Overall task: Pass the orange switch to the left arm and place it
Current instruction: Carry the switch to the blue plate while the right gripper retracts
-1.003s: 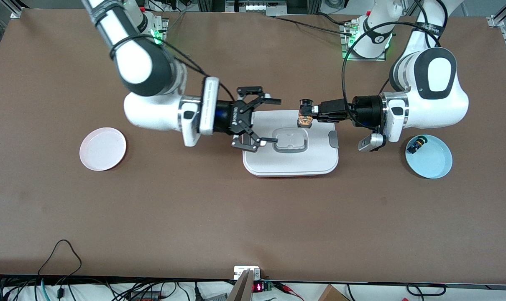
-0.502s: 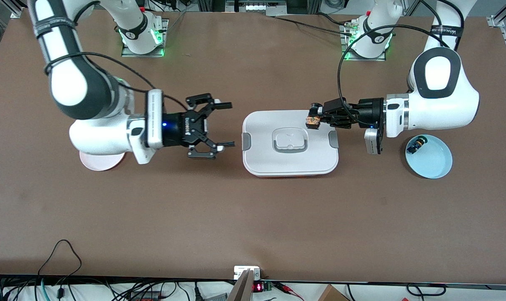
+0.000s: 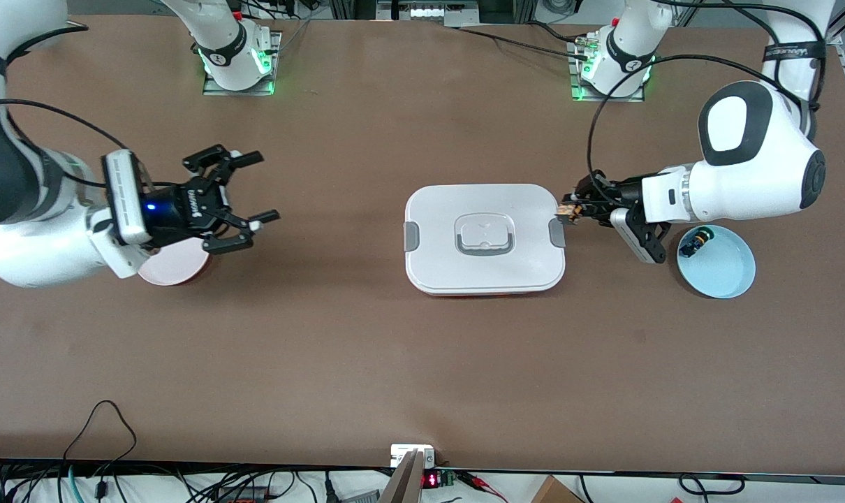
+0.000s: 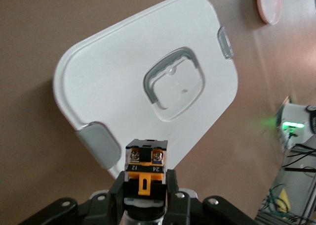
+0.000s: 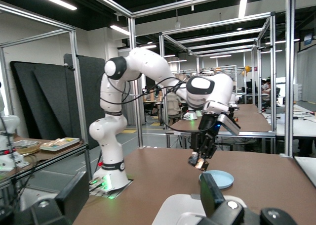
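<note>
Switch (image 3: 569, 210) is sitting clamped in my left gripper (image 3: 573, 209), hanging just off the box (image 3: 485, 237) at its 3 o'clock edge, above the grey clip. I'm holding the right gripper (image 3: 235, 198), jaws apart and empty, off at 9 o'clock by the pink plate (image 3: 174, 265). Bare table is lying around the box for a route.
</note>
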`<state>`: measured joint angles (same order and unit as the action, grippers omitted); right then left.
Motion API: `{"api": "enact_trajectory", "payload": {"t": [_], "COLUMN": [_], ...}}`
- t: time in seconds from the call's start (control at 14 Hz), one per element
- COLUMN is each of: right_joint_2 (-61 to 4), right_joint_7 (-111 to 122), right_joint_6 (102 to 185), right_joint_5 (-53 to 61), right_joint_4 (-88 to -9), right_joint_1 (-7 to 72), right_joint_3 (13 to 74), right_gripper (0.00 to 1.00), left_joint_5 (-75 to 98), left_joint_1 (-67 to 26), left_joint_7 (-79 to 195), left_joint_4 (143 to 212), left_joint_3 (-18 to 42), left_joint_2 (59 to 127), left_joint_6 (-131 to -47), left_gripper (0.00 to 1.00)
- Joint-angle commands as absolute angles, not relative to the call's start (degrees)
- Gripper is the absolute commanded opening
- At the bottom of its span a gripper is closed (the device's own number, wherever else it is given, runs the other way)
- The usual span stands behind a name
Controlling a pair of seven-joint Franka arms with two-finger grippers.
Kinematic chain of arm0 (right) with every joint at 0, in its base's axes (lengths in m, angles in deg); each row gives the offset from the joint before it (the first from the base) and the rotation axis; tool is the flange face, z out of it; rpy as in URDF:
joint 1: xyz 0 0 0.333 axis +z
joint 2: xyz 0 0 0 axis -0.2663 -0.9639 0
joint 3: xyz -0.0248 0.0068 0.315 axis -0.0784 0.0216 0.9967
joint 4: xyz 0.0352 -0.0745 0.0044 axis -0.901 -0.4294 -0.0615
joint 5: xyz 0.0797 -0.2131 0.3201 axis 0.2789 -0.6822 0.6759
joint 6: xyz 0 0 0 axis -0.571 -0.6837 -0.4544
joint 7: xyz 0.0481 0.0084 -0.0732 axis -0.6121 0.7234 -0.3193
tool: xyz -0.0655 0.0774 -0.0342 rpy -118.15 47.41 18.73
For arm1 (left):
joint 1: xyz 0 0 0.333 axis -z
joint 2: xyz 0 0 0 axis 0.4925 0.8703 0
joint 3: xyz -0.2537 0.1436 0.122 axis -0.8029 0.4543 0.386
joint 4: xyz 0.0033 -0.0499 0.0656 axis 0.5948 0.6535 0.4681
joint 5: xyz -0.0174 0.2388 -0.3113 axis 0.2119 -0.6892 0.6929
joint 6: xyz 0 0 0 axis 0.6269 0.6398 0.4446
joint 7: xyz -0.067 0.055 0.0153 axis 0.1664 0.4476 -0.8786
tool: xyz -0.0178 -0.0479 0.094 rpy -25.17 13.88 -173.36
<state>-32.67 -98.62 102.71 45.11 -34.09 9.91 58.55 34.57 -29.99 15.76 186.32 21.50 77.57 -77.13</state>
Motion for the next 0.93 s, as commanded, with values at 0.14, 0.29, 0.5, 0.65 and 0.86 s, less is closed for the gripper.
{"api": "enact_trajectory", "payload": {"t": [0.14,0.29,0.5,0.65,0.86], "right_joint_2": [-27.7,-23.0,-16.7,-13.8,-8.6], "right_joint_7": [-98.2,-96.9,-94.0,-93.5,-83.4], "right_joint_6": [100.1,100.6,101.7,105.0,108.0], "right_joint_5": [38.0,33.8,24.5,17.6,3.5], "right_joint_4": [-33.7,-35.0,-38.3,-39.7,-39.7], "right_joint_1": [5.4,6.6,16.1,22.0,24.3], "right_joint_3": [59.5,55.1,41.6,34.6,34.5], "right_gripper": [1.0,1.0,1.0,1.0,1.0], "left_joint_5": [14.4,6.9,-1.0,-5.0,-6.7], "left_joint_1": [-32.8,-35.1,-38.4,-40.7,-46.4], "left_joint_7": [3.3,-3.5,-12.9,-17.3,-28.6], "left_joint_4": [185.1,185.1,185.1,185.2,185.5], "left_joint_3": [21.4,21.4,21.4,21.4,21.4], "left_joint_2": [78.4,79.3,81.4,83.1,86.2], "left_joint_6": [-74.7,-74.7,-75.8,-78.0,-82.5], "left_gripper": [0.15,0.15,0.15,0.15,0.15]}}
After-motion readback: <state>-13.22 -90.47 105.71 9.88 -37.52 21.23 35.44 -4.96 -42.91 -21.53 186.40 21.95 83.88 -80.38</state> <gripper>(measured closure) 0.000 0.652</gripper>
